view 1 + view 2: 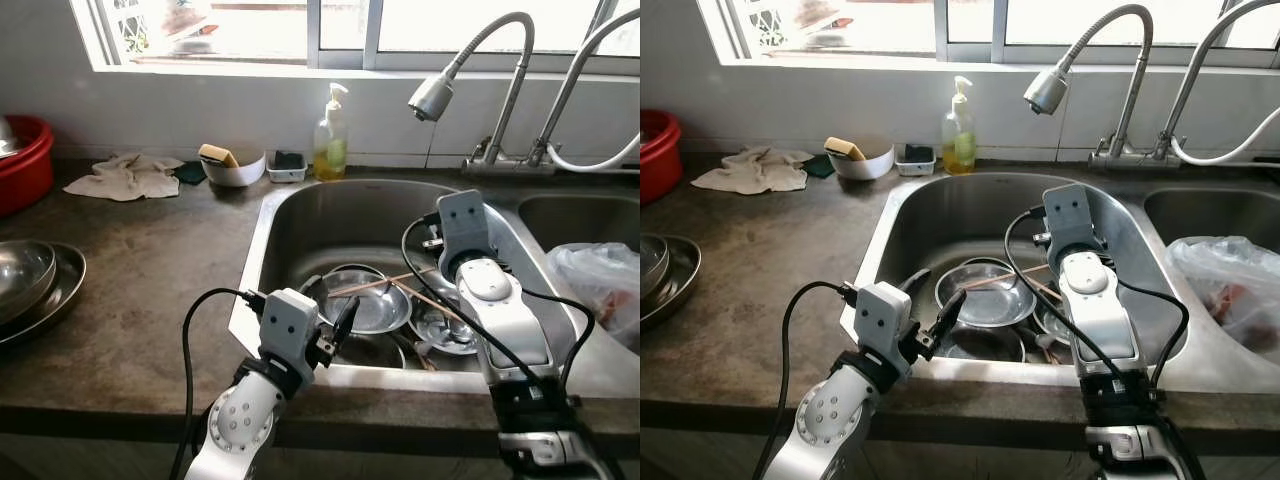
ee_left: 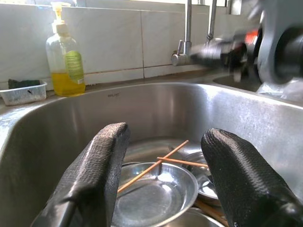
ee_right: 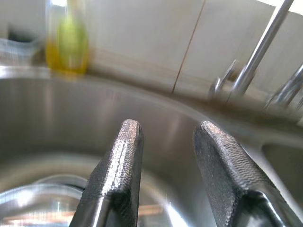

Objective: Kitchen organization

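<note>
left gripper (image 2: 163, 175): jaws apart, arm raised | right gripper (image 3: 165, 161): jaws apart, arm extended forward

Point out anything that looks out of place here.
Chopsticks lie loose and crossed over the steel bowls heaped in the sink. A crumpled cloth lies on the counter.

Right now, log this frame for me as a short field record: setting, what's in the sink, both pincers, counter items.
setting: steel sink below a window
in sink: steel bowls with chopsticks lying across them
left pincer: open, at the sink's near rim, pointing in
right pincer: open, over the basin
counter: soap bottle, cloth, red tub
</note>
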`<state>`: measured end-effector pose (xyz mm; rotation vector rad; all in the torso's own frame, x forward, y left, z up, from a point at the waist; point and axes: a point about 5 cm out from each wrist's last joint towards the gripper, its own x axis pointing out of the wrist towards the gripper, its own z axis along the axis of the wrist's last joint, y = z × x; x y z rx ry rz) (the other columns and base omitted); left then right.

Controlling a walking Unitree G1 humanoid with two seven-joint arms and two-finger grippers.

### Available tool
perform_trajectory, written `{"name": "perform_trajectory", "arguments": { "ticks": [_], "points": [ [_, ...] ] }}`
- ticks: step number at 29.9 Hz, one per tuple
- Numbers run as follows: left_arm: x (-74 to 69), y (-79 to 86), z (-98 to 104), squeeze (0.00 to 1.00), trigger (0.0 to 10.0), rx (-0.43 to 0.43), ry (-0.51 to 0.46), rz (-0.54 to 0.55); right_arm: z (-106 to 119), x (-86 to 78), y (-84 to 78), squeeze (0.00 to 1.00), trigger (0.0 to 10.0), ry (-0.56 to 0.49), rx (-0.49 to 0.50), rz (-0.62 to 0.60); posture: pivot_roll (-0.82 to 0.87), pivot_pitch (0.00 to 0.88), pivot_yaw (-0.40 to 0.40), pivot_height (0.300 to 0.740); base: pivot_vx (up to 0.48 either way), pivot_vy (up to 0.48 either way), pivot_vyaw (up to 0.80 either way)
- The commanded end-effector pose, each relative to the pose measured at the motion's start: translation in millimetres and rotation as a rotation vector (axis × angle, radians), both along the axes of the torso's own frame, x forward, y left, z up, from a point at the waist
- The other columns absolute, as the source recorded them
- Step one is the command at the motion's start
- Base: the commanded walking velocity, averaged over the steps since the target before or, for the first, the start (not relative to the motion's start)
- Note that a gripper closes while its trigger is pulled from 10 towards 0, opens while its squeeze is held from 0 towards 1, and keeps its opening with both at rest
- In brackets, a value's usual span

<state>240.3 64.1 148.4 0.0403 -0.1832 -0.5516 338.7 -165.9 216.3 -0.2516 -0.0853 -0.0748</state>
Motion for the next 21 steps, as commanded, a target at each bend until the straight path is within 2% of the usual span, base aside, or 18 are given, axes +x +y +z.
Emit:
{"name": "perform_trajectory", "arguments": {
  "ticks": [1, 2, 3, 6, 8, 9, 13, 17, 21],
  "points": [
    [-1.6, -1.3, 4, 0.0, 10.0, 0.001, -0.01, -0.013, 13, -8.8, -0.1, 0.0, 10.0, -0.086, 0.019, 0.005, 0.08, 0.022, -0.035, 0.74, 0.0, 0.0, 0.0],
    [-1.6, -1.3, 4, 0.0, 10.0, 0.001, -0.01, -0.013, 13, -8.8, -0.1, 0.0, 10.0, -0.086, 0.019, 0.005, 0.08, 0.022, -0.035, 0.74, 0.0, 0.0, 0.0],
    [-1.5, -1.3, 4, 0.0, 10.0, 0.0, -0.009, -0.016, 17, -19.6, 3.5, 0.0, 10.0, -0.129, 0.033, 0.026, 0.07, 0.021, -0.032, 0.74, 0.0, 0.0, 0.0],
    [-1.4, -1.4, 4, 0.0, 10.0, 0.0, -0.009, -0.018, 18, -27.5, 5.7, 0.0, 10.0, -0.16, 0.05, 0.042, 0.07, 0.019, -0.033, 0.74, 0.0, 0.0, 0.0],
    [-1.5, -1.3, 4, 0.0, 10.0, 0.0, -0.009, -0.02, 19, -40.2, 8.2, 0.0, 10.0, -0.197, 0.072, 0.056, 0.07, 0.018, -0.031, 0.74, 0.0, 0.0, 0.0],
    [-1.5, -0.8, 4, 0.0, 10.0, -0.001, -0.008, -0.02, 18, -52.6, 9.8, 0.0, 10.0, -0.216, 0.089, 0.062, 0.06, 0.017, -0.03, 0.74, 0.0, 0.0, 0.0],
    [-1.5, -0.6, 4, 0.0, 10.0, -0.002, -0.007, -0.024, 13, -65.8, 11.7, 0.0, 10.0, -0.222, 0.084, 0.074, 0.06, 0.016, -0.028, 0.74, 0.0, 0.0, 0.0],
    [-1.2, -4.1, 4, 0.0, 10.0, 0.01, -0.015, -0.031, -3, -85.1, 12.5, 0.0, 10.0, -0.178, 0.116, 0.103, 0.05, 0.008, -0.023, 0.74, 0.0, 0.0, 0.0],
    [-1.0, -3.0, 6, 0.0, 10.0, 0.013, -0.023, -0.027, -8, -92.1, 9.6, 0.0, 10.0, -0.162, 0.127, 0.101, 0.05, 0.005, -0.024, 0.74, 0.0, 0.0, 0.0]
  ]
}}
